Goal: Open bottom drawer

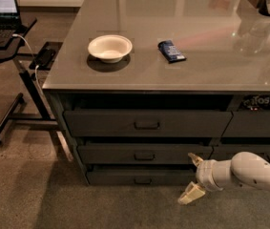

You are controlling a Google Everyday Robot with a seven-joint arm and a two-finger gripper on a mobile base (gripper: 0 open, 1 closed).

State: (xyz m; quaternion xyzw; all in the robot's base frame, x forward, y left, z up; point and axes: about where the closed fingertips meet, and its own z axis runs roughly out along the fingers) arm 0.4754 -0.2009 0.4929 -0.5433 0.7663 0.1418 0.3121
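Dark-grey and slim, the bottom drawer (120, 177) is seen closed at the foot of the left stack, its small handle (142, 180) untouched. The gripper (193, 176) is held low, right of that handle, its cream fingers (191, 194) spread apart around nothing. If the handle is approached too high, the middle drawer (110, 154) could be caught instead; a shallow hold could be lost in pulling.
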